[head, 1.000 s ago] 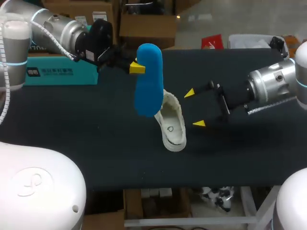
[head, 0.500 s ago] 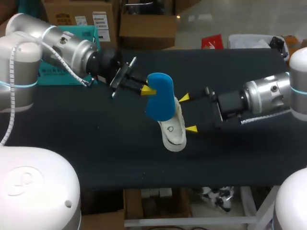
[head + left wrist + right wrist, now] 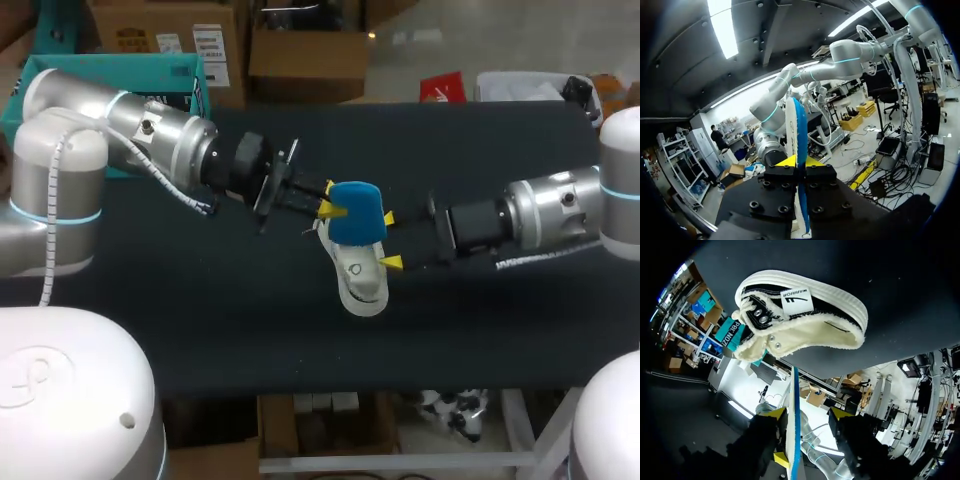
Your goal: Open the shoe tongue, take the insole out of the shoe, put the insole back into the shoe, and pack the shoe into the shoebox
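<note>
The blue insole hangs just over the toe end of the black canvas shoe, which lies mid-table. My left gripper is shut on the insole's edge. In the left wrist view the insole stands edge-on, pinched in that gripper. My right gripper reaches in from the right, its yellow tips either side of the insole. From the right wrist, the insole sits edge-on between the open fingers of the right gripper, near one and clear of the other, with the shoe ahead.
The teal shoebox stands at the table's back left, behind my left arm. Bare black tabletop stretches in front of the shoe and to both sides.
My left arm brought the insole down and rightward from high above the table to just over the shoe. My right gripper moved left around it, and its fingers narrowed.
</note>
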`<action>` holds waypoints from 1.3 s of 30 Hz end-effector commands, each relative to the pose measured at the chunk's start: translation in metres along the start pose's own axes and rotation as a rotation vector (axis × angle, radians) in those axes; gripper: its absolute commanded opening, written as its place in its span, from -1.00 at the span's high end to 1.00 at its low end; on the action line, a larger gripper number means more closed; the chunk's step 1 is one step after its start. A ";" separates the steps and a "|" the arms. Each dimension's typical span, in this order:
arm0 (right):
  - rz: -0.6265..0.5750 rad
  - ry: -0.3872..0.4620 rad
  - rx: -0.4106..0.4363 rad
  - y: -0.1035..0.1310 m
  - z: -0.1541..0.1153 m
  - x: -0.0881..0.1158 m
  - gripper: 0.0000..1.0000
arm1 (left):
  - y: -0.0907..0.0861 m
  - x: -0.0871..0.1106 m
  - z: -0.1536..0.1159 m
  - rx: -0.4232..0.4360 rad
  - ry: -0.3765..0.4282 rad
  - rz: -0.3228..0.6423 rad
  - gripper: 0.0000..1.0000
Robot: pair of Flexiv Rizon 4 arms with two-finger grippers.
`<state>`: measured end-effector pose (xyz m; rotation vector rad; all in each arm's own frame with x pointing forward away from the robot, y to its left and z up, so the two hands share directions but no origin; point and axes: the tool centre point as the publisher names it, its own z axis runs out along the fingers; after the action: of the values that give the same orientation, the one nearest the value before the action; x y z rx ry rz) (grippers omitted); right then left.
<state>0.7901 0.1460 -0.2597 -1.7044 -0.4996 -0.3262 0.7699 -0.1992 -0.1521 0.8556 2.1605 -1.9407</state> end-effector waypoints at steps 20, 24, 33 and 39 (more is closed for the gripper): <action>-0.011 0.016 0.041 0.007 -0.008 -0.002 1.00 | 0.019 0.003 0.018 -0.001 -0.114 0.007 1.00; -0.042 0.006 0.051 0.009 -0.008 -0.001 1.00 | 0.021 0.002 0.018 0.001 -0.079 -0.034 1.00; -0.137 -0.033 0.071 0.014 -0.015 -0.001 1.00 | 0.023 -0.003 0.001 -0.024 0.072 -0.141 -1.00; -0.189 -0.075 0.069 0.016 -0.019 -0.001 1.00 | 0.035 -0.004 -0.024 -0.090 0.214 -0.208 -1.00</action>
<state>0.7943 0.1267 -0.2723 -1.6175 -0.7146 -0.3857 0.7864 -0.1868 -0.1827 0.7430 2.4315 -1.9028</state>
